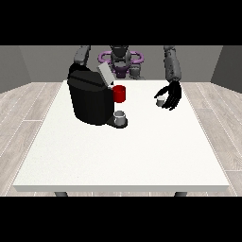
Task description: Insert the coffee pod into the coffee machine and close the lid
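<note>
1. Hand at the view's right [171,96]: black, fingers still spread open beside the small pale grey coffee pod [160,99]. Pod sits at the fingertips, seen against the white desk [142,151]; can't tell if it's lifted or resting on the surface.
2. Hand at the view's left: not visible, hidden behind the machine; its state can't be told.
3. Bulky black coffee machine [90,99] stands well away from the hand beside the pod, toward the view's left. Its grey lid [105,74] is tilted up, open. The red pod holder [119,93] faces the hand's side. A small grey cup [120,116] sits on the machine's base, below the red part.
4. Risks, as I judge them:
   - Pod is tiny vs. the fingers, so it could slip out or tip during the carry across.
   - Approach too low: hand or pod may knock the grey cup.
   - Approach too high or too far: fingers may clip the raised lid and push it shut before the pod is in.
   - Pod arriving tilted may sit on the red holder's rim, not inside; the lid then won't close properly.
</note>
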`<state>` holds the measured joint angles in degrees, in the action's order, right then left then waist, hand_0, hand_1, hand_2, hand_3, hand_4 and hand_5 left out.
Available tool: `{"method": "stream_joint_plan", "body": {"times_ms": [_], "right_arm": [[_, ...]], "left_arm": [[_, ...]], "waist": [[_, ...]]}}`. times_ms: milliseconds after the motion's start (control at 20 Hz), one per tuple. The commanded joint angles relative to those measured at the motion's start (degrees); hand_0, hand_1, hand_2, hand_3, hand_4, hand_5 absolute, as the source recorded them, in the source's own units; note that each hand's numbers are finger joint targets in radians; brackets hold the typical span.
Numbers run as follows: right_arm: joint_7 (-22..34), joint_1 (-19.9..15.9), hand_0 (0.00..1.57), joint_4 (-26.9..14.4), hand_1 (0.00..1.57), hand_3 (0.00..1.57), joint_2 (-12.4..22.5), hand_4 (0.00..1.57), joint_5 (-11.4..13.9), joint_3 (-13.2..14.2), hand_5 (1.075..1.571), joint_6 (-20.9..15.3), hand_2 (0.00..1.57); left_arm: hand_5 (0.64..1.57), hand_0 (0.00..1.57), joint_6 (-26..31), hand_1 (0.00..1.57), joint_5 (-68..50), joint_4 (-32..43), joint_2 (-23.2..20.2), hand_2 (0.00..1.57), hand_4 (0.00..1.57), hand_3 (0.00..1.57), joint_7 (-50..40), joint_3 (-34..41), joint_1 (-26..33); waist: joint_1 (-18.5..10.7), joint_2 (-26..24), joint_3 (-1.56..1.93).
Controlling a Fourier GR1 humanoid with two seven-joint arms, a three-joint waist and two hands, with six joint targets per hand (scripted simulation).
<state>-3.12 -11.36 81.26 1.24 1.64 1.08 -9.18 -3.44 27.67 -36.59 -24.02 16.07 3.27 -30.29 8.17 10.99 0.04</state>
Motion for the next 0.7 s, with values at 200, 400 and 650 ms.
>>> {"method": "stream_joint_plan", "body": {"times_ms": [200,400,650], "right_arm": [[-0.93,-2.11,0.00,-0.96,0.00,0.00,-0.24,0.50,-0.66,1.40,1.571,-0.76,0.00],[1.11,-1.61,0.00,-0.62,0.00,0.00,-0.58,0.51,-1.13,0.81,1.571,-0.39,0.00],[-0.63,-0.20,0.00,-1.92,0.00,0.00,2.72,0.43,-3.98,4.13,1.571,2.96,0.00]], "left_arm": [[1.571,0.92,-6.51,0.92,3.77,3.65,0.60,1.04,0.36,0.83,3.21,0.28,-2.56],[1.571,0.90,-8.04,0.90,8.03,5.15,0.94,1.01,0.31,0.78,1.05,-2.53,-1.91],[1.571,1.23,-5.64,1.23,7.26,5.85,-1.11,1.36,0.47,1.31,5.84,-0.85,-2.25]], "waist": [[-0.52,2.19,-0.05],[0.12,0.50,-0.06],[-0.48,-0.50,-0.05]]}}
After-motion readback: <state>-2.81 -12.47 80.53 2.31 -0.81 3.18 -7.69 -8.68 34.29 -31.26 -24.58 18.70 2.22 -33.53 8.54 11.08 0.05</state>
